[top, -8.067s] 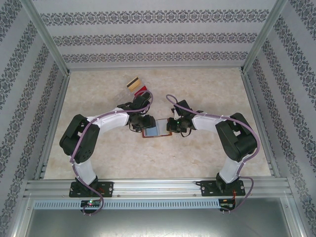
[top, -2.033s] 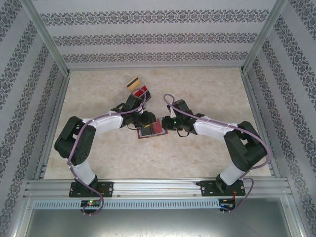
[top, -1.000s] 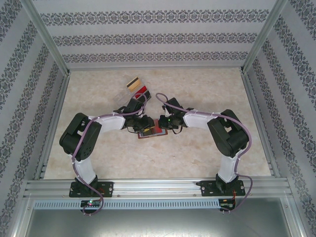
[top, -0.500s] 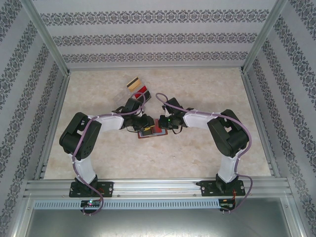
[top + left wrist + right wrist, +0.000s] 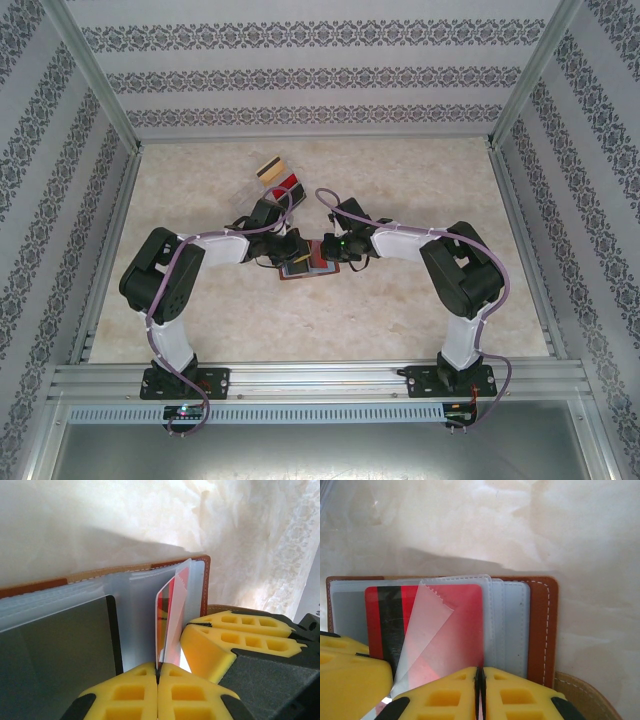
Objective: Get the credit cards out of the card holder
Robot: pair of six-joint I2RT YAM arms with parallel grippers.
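Observation:
The brown card holder point(image 5: 304, 270) lies open on the table between both arms, its leather rim point(image 5: 206, 564) and clear sleeves showing. My left gripper point(image 5: 158, 672) is shut on the near edge of a red credit card point(image 5: 168, 615) that stands edge-on out of a sleeve. In the right wrist view the same red card point(image 5: 462, 625), with a black stripe, sits under a folded clear flap. My right gripper point(image 5: 479, 674) is slightly open at the sleeves' edge, apparently around a clear sleeve of the holder point(image 5: 543, 625). A dark card point(image 5: 60, 650) stays in the left page.
Three loose cards lie on the table behind the left arm: a tan one with a black stripe point(image 5: 271, 168), a red one point(image 5: 288, 183) and a dark one. Metal frame rails point(image 5: 110, 250) and patterned walls bound the table on three sides.
In the last second the left gripper's jaws closed onto the red card's edge. Both arms stayed almost still over the holder; two seconds ago the right arm reached in more from the right.

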